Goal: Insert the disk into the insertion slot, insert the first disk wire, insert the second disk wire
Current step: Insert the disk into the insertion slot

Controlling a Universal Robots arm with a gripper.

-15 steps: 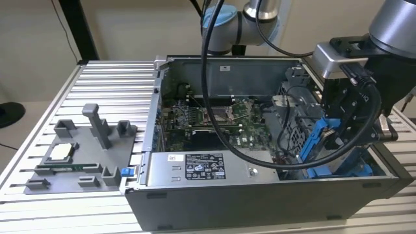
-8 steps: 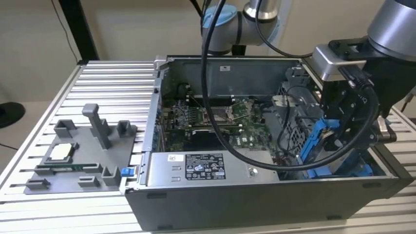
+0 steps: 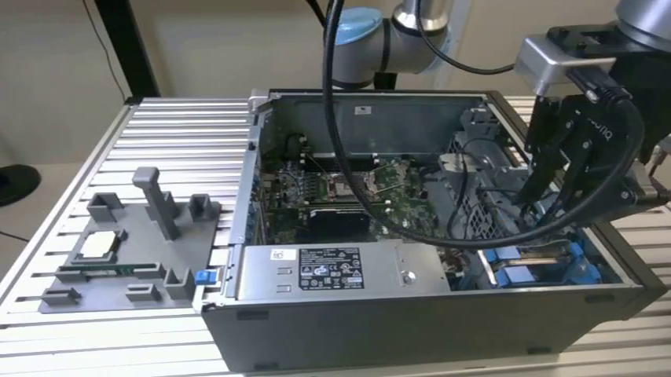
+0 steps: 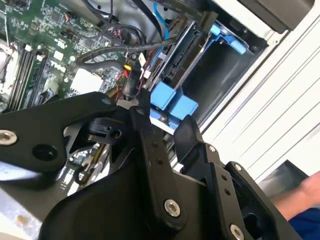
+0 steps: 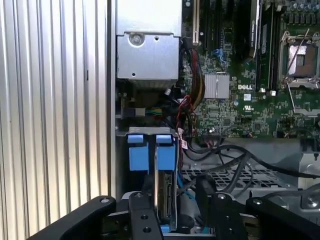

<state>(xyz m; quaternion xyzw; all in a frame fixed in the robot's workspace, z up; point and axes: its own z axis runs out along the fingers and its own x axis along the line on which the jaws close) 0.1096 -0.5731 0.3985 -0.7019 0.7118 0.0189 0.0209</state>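
Now, disk on edge in the insertion slot, between the spread, released fingers.

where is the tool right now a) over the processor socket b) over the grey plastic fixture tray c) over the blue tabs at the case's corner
c: in the exterior view the tool hangs above the bright blue plastic tabs in the open grey metal computer case's corner.

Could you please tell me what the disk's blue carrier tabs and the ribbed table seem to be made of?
The carrier tabs look like moulded plastic: bright blue, smooth, evenly coloured. The table looks like bare metal, probably aluminium: silvery matt slats with straight grooves.
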